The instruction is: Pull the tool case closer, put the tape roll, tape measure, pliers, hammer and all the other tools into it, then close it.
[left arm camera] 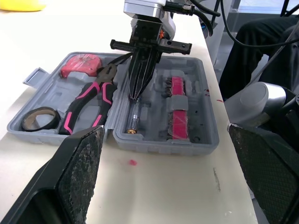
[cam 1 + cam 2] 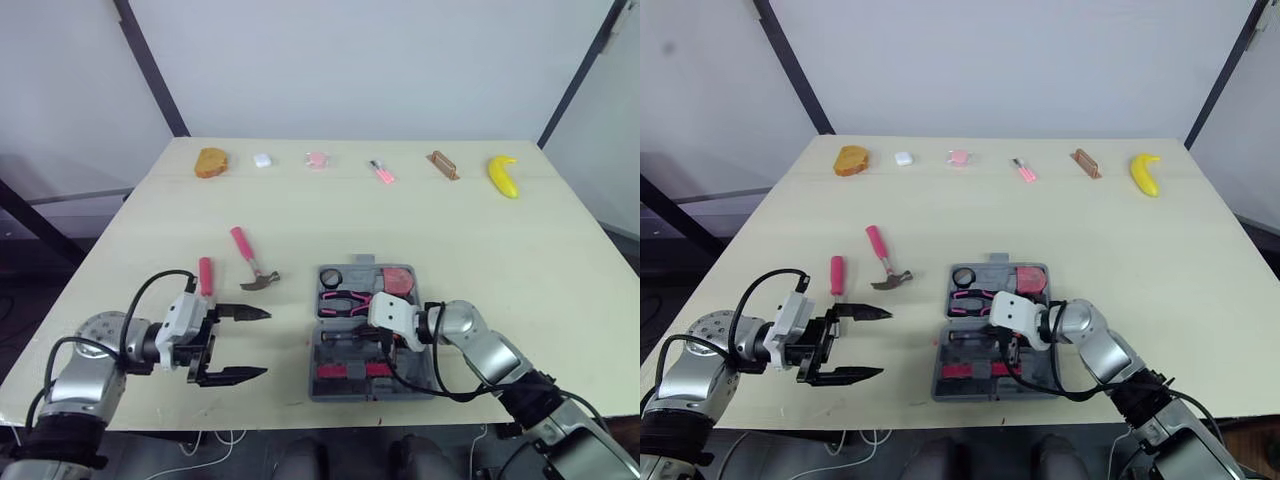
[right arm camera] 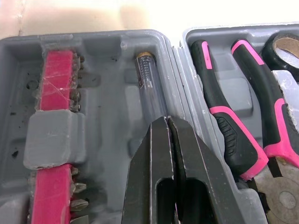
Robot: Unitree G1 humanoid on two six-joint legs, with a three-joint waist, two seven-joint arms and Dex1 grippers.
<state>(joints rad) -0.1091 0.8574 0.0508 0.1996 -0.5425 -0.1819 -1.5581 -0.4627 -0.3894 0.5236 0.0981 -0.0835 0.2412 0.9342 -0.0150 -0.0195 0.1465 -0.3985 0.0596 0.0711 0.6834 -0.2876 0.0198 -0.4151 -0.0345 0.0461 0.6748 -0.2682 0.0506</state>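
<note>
Down to a pale, smooth table [image 2: 480, 240], and near its front edge, lying flat open, a grey moulded-plastic tool case [image 2: 322, 352]. Hinged like a clamshell, with both halves facing up, each full of shaped recesses.

In the far half: a flat black ring of tape roll [image 2: 331, 277] in the left corner, a chunky red tape measure [image 2: 398, 279] in the right, and just nearer, pliers [image 2: 345, 300] with glossy pink-and-black grips and a dull steel nose.

In the near half: a red strip of bits [image 1: 176, 107] under a grey clip, and beside it a slim clear-barrelled tester [image 3: 149, 88] with a brass cap, lying in its groove.

Now the right gripper [image 3: 169, 123]: black tapered fingers pressed flat together, tips down at the end of that clear barrel. Pinching it or merely touching? Cannot tell.

Over to the left gripper [image 2: 262, 343]: spread wide, rough-faced pads [image 1: 81, 172] well apart, low over the table to the left of the case, gripping nothing.

Not yet in the case: the hammer [image 2: 252, 262], with a pink handle and a curved steel claw head, lying on the table beyond the left gripper. Near it, a screwdriver [image 2: 205, 275] with a rounded pink handle, close to that gripper's far finger.

Along the far edge, well apart from all this, a yellow banana [image 2: 503, 175] and a brown block [image 2: 443, 165].
</note>
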